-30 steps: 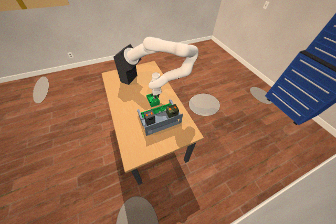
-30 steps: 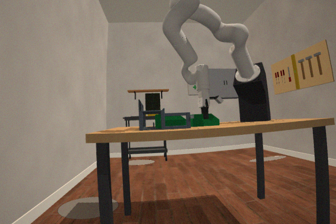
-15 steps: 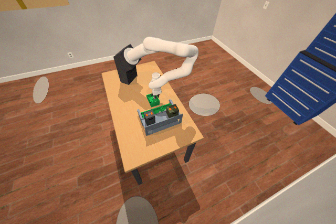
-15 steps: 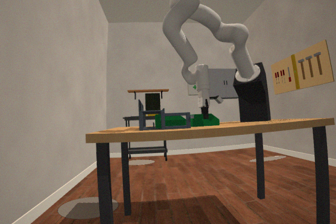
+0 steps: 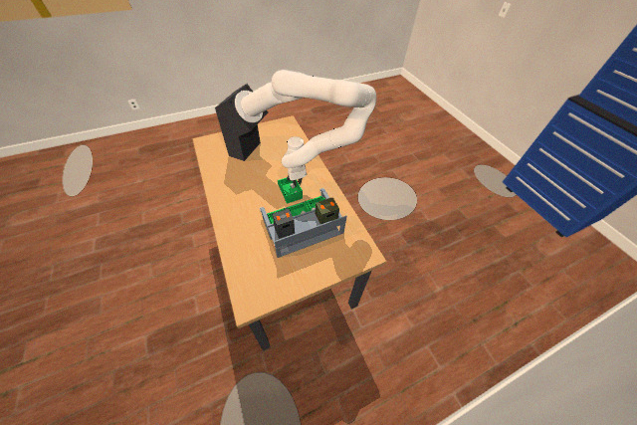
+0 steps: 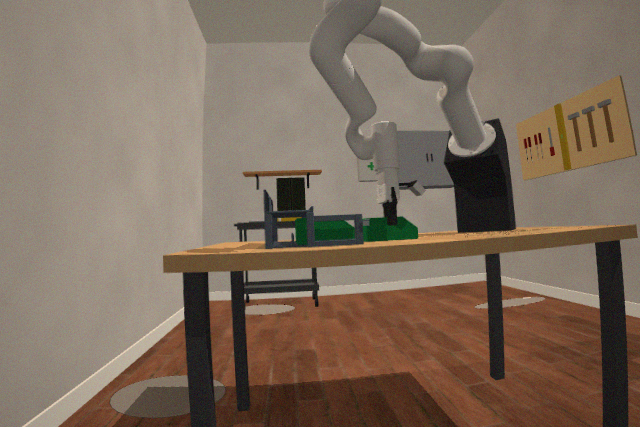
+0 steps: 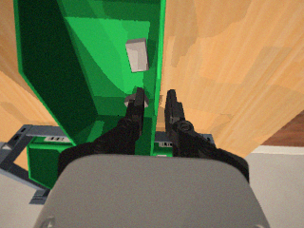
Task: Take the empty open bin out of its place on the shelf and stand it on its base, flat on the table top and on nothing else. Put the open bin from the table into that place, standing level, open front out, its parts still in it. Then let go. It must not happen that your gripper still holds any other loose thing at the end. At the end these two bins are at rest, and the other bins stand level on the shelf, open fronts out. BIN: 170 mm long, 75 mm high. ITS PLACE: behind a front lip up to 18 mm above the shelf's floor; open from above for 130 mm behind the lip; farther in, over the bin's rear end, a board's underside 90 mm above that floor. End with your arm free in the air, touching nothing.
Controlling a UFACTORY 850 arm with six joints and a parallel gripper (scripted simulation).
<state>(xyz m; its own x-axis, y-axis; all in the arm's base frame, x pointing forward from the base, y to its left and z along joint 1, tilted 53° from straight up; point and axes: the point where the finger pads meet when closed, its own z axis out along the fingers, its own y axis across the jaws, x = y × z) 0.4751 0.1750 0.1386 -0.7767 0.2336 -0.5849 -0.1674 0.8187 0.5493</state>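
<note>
1. Apparently the swap is at an early step: the parts bin (image 5: 292, 196) (image 6: 405, 231) (image 7: 38, 76) stands on the table (image 5: 231, 266) (image 6: 465, 238) (image 7: 237, 62), near the shelf (image 5: 309, 241) (image 6: 336, 217) (image 7: 47, 130), and no 2nd green bin stands outside the shelf.
2. The gripper (image 5: 295, 184) (image 6: 391, 220) (image 7: 155, 99) has its fingers partly apart, 1 on each side of the bin's side wall, and grips nothing.
3. Green bins (image 5: 298, 210) (image 6: 330, 231) (image 7: 40, 163) show in the shelf. The empty one is probably among them, but which it is I cannot tell.
4. If the empty bin is next, the move calls for a straight lift off the wall, without dragging the bin or catching a part, then a grasp in the shelf. If the parts bin needs shifting first, closing on the wall would do.
5. Count: 1 arm, 1 gripper, 2 fingers, 1 table, 1 shelf, 1 parts bin, 2 grey parts (image 7: 138, 56) visible in it, and 2 dark boxes (image 5: 284, 227) at the shelf. The shelf's green bins are too hidden to number.
</note>
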